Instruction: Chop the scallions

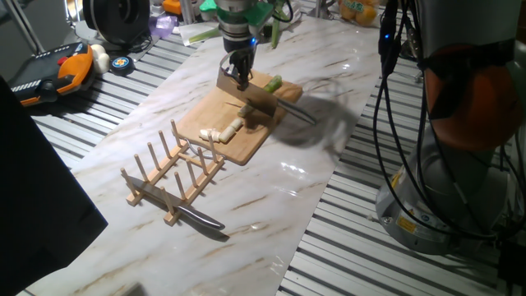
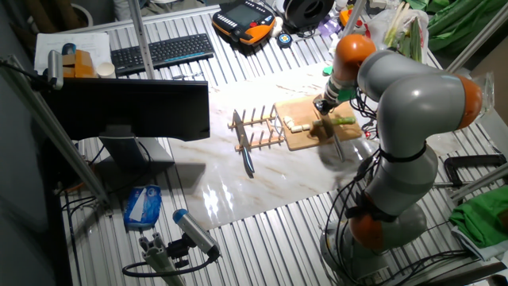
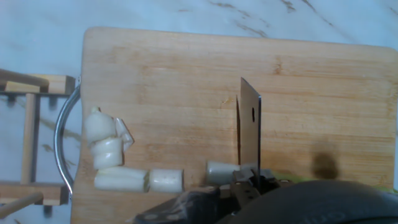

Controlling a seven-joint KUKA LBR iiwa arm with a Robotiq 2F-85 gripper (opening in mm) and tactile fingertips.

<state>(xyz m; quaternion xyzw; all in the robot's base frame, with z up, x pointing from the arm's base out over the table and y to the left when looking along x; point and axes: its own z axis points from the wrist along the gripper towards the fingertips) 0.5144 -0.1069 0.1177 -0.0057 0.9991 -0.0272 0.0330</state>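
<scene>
Mid-chop: the gripper (image 1: 240, 80) pinches a cleaver (image 3: 250, 140) over the cutting board (image 3: 186, 74), several white scallions (image 3: 118, 163) pieces already cut (green end remains).

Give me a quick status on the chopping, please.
Gripper shut on cleaver, blade over cutting board. Scallions partly cut, several white pieces lying loose. Nothing in the way.

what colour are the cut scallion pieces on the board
Creamy white scallion pieces; clearest in the hand view.
</scene>
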